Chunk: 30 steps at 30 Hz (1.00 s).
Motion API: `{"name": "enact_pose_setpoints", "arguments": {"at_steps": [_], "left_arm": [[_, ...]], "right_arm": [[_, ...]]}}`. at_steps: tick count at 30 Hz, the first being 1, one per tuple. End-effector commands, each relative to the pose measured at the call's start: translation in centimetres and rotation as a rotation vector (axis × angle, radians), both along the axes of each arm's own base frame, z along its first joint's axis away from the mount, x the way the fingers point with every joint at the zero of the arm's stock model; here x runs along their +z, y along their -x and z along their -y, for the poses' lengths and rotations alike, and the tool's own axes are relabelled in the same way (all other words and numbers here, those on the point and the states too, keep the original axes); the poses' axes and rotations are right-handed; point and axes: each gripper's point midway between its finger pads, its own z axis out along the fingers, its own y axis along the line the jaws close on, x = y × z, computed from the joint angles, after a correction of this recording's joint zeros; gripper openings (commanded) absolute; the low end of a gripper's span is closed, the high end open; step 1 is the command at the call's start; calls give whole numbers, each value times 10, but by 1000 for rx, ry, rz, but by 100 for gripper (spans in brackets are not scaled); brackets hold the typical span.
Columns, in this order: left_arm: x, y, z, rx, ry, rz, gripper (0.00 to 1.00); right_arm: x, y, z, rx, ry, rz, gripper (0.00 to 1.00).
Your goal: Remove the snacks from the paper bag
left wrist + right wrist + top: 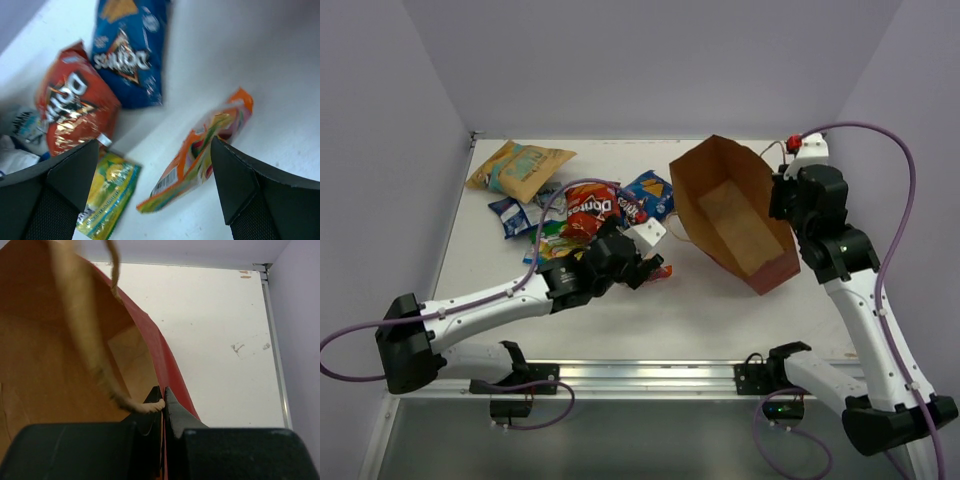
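The paper bag [732, 215] lies open on the right, tan inside, brick-red outside; no packet shows inside it. My right gripper [782, 203] is shut on its right wall at the rim [164, 399], next to a loop handle [85, 330]. Snacks lie on the table to the left: a tan-teal bag [520, 168], red chip bag [588, 212], blue chip bag [648, 195], blue-white packet [510, 215], yellow-green packet [548, 245] and orange-yellow packet [662, 271]. My left gripper [154, 146] is open and empty well above the table, near the orange-yellow packet [200, 157] and the yellow-green packet [107, 197].
The table's back wall and side walls enclose the work area. Bare white table [700, 320] lies between the bag and the arm bases. A metal rail [650, 372] runs along the near edge.
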Motion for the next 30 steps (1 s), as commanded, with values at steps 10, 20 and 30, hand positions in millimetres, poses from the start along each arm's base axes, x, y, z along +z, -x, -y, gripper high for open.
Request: {"name": "enact_pose_setpoints", "arguments": {"at_steps": [10,20,30], "left_arm": [[197,-31,-55,243,422,238,100],[179,-39,-123,494,357,236,100],[158,-68,-158,589,406,137,100]], "right_arm": [[31,-69,23,-94,-285,-27,0],[-31,-114,64,-129,-379,-172,0],[-45,-106,73,-134,-323,-188,52]]}}
